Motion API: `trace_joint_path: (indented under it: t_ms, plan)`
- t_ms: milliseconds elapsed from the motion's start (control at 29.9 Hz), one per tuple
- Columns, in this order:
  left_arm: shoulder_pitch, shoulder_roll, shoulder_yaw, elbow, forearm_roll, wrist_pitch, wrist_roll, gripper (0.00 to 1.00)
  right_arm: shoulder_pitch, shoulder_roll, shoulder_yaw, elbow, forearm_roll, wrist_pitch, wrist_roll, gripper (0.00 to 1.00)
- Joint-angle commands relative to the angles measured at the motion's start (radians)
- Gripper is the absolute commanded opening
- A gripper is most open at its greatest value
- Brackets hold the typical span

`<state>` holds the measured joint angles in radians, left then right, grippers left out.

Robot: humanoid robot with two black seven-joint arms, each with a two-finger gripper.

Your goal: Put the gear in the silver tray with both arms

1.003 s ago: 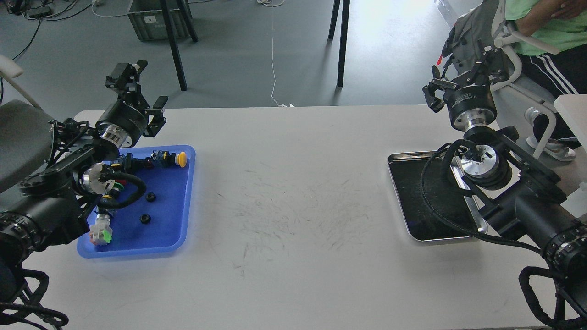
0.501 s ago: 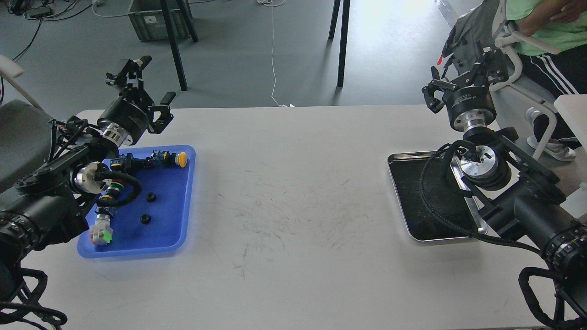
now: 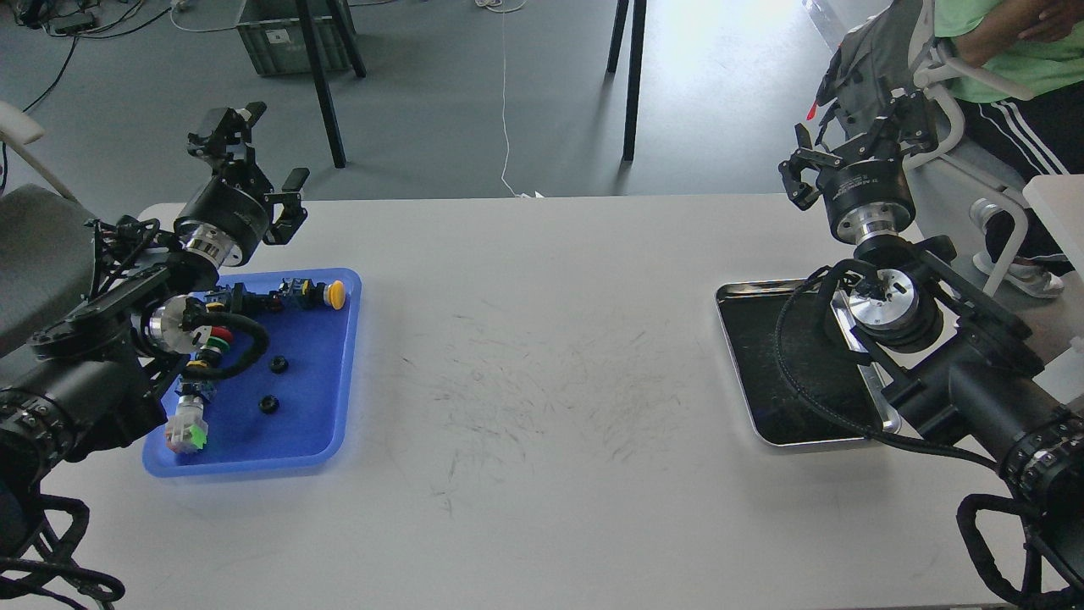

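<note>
floor (image 3: 440, 93): grey, sunlit patch | table legs (image 3: 631, 76): black | crate (image 3: 279, 30): grey

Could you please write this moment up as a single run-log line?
left gripper: open, above blue tray | right gripper: open, beyond silver tray | silver tray: no parts seen

A blue tray (image 3: 334, 373) (near the table's (image 3: 542, 339) left edge) holds colourful push-buttons (image 3: 326, 294).
</note>
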<state>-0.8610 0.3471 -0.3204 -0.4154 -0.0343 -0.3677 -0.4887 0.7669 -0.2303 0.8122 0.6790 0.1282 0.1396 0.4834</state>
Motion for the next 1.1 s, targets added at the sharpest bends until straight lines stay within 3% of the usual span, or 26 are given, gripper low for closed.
trace_joint_path:
  t_ms: [0,568,836,1070]
  plan:
    - [0.002,0.006,-0.012,-0.003,-0.006,-0.011,0.000,0.99,-0.001,-0.001,-0.001,-0.001,-0.001,-0.001,0.000,0.99]
    - [0.010,0.009,-0.032,-0.006,0.007,0.015,0.000,0.98,-0.006,-0.001,-0.002,0.001,-0.001,-0.002,0.000,0.99]
    - [0.026,0.010,-0.133,0.017,-0.032,0.165,0.000,0.98,-0.012,0.000,-0.001,0.004,-0.001,-0.006,0.001,0.99]
    - [0.042,0.015,-0.157,-0.019,-0.045,0.150,0.000,0.98,-0.012,0.005,-0.001,0.004,-0.001,-0.009,0.001,0.99]
